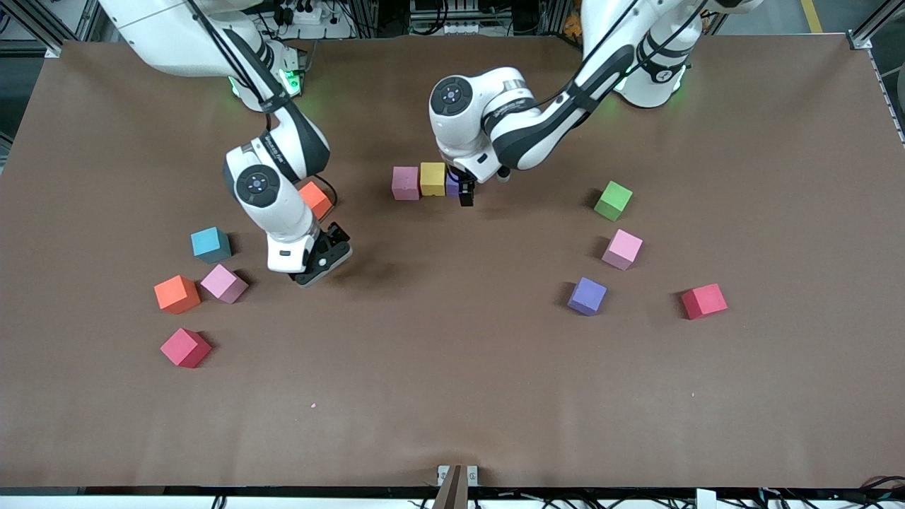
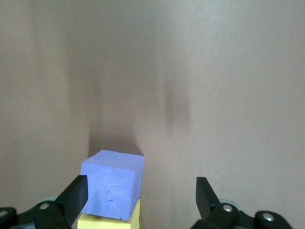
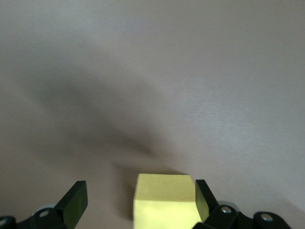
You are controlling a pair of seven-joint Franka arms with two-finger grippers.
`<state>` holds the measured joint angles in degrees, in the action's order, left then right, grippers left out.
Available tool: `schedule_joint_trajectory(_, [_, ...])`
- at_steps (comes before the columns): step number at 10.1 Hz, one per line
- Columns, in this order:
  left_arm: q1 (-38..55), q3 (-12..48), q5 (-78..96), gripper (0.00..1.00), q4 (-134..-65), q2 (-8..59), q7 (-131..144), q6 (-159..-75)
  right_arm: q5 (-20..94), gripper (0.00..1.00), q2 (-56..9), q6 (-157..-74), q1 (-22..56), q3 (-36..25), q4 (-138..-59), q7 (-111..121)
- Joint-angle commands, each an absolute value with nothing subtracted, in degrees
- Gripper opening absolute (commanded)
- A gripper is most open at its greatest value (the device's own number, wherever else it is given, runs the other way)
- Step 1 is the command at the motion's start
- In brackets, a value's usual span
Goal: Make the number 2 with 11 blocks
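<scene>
A row of blocks lies mid-table: pink (image 1: 405,182), yellow (image 1: 433,178) and purple (image 1: 452,185), the purple one partly hidden by my left gripper (image 1: 466,198). In the left wrist view that gripper (image 2: 141,198) is open, with the purple block (image 2: 113,183) close by one finger and the yellow block (image 2: 109,223) beside it. My right gripper (image 1: 318,272) is low over the table and open (image 3: 140,200), astride a second yellow block (image 3: 167,202) that lies against one finger; this block is hidden in the front view.
Toward the left arm's end lie green (image 1: 612,201), pink (image 1: 622,249), purple (image 1: 587,295) and red (image 1: 703,301) blocks. Toward the right arm's end lie a light-blue cube (image 1: 211,244), orange (image 1: 177,294), pink (image 1: 223,283) and red (image 1: 185,347) blocks, and another orange block (image 1: 316,199) beside the right arm.
</scene>
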<state>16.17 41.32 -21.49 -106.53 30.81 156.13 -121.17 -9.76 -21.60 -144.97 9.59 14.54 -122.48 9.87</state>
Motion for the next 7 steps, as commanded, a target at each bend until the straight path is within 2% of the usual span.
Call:
schedule_joint_trajectory(1, [7.1,44.7,-22.0,1.0,-107.4,28.9,151.9,-118.0,-9.3,1.0,-20.8,-142.6,9.8,14.2,-122.9,11.4])
schedule_joint_trajectory(4, [-6.1,44.5,-23.8,1.0,-104.7,30.1,134.5,-118.4,-9.3,1.0,-20.6,-141.8,8.4,14.2,-123.0,14.6])
schedule_joint_trajectory(7, [-12.1,43.3,-26.6,1.0,-100.2,34.5,112.8,-121.3,-9.3,1.0,-21.0,-142.1,7.1,14.2,-124.1,15.7])
